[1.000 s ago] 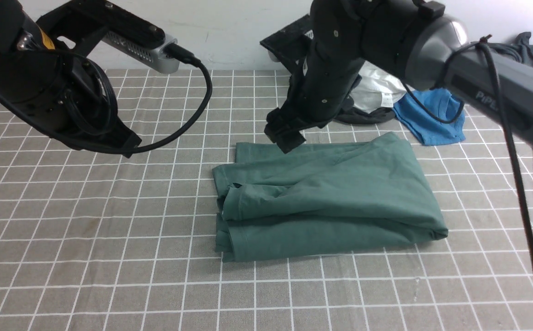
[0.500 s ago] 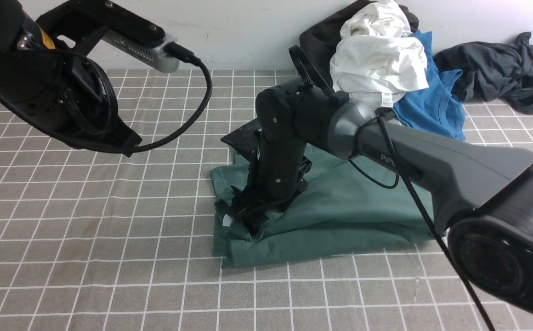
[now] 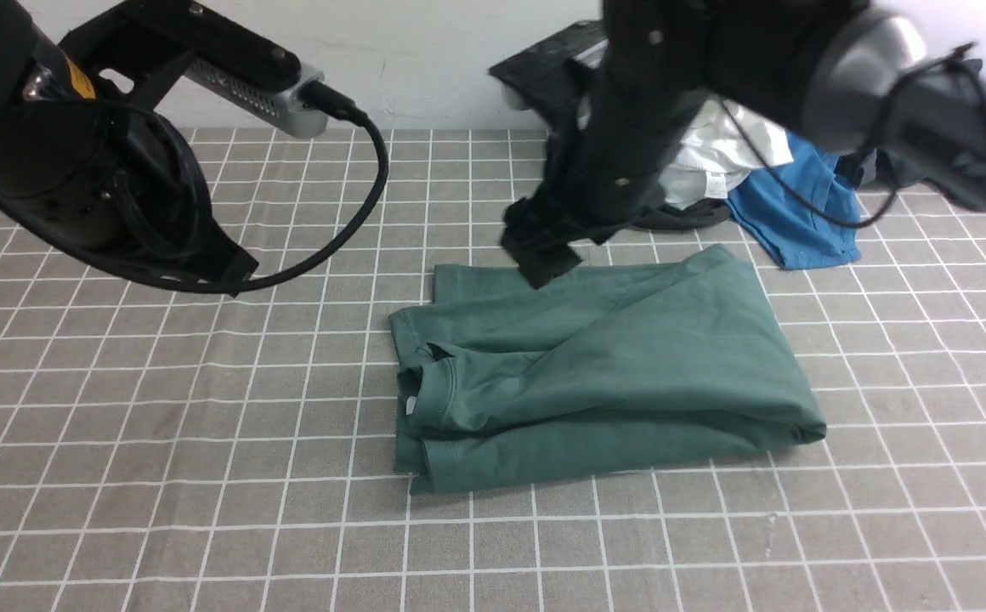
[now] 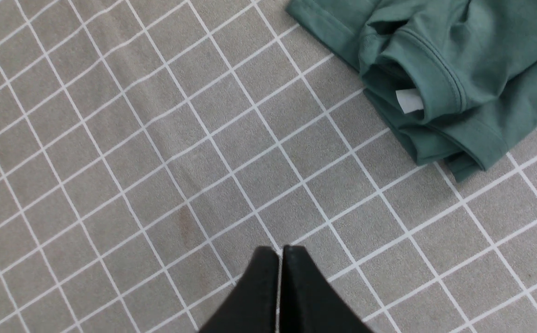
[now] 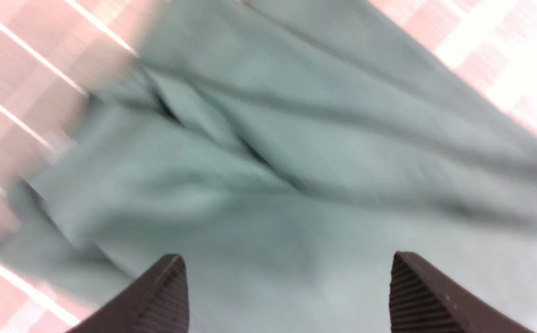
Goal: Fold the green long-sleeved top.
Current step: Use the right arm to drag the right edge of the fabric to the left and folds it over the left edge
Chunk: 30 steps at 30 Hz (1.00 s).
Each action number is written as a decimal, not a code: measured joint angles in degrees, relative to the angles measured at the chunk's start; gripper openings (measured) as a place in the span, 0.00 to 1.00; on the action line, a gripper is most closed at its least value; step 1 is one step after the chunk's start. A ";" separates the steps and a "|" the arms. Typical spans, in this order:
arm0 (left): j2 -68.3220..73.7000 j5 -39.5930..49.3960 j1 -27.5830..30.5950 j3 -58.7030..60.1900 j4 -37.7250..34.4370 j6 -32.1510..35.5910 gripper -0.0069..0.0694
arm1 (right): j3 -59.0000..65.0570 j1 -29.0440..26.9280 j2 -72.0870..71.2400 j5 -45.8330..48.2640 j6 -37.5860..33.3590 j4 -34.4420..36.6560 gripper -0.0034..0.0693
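Observation:
The green long-sleeved top [image 3: 603, 365] lies folded in a thick bundle at the table's middle, with the ribbed collar and white neck label [image 3: 410, 405] at its left end. It also shows in the left wrist view [image 4: 444, 69] and, blurred, in the right wrist view [image 5: 296, 162]. My right gripper [image 3: 540, 259] hangs open and empty well above the top. My left gripper [image 4: 280, 252] is shut and empty, raised over bare table to the left of the top.
A pile of clothes lies at the back right: a white garment [image 3: 714, 161], a bright blue T-shirt [image 3: 799, 221] and a dark grey garment [image 3: 901, 166], mostly hidden by my right arm. The table carries a grey checked cloth [image 3: 204, 476].
My right gripper was down on the top's left part near the collar half a second ago. It has lifted off and risen well above the top. The left arm has not moved.

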 joint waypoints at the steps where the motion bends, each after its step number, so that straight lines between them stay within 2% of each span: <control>1: -1.24 -0.90 0.00 1.67 0.00 -0.18 0.08 | 3.03 -1.33 -1.69 -0.08 0.00 0.00 0.78; 3: -4.11 -3.17 0.00 5.52 0.00 -1.05 0.08 | 11.06 -4.75 -3.77 -2.51 0.45 0.51 0.78; 7: -9.71 -7.72 0.00 13.30 0.00 -2.86 0.08 | 24.87 -10.19 -3.82 -13.42 1.95 3.64 0.75; 12: -17.51 -12.29 0.00 23.08 0.00 -5.53 0.08 | 33.54 -11.33 -1.76 -23.43 1.58 7.03 0.70; 20: -33.03 -14.00 0.00 33.73 0.11 -9.40 0.08 | 33.36 -11.33 -6.64 -20.03 0.41 7.59 0.66; 30: -59.07 -14.02 0.00 47.28 0.16 -14.40 0.08 | 36.24 -11.33 -33.91 -16.25 0.34 7.35 0.64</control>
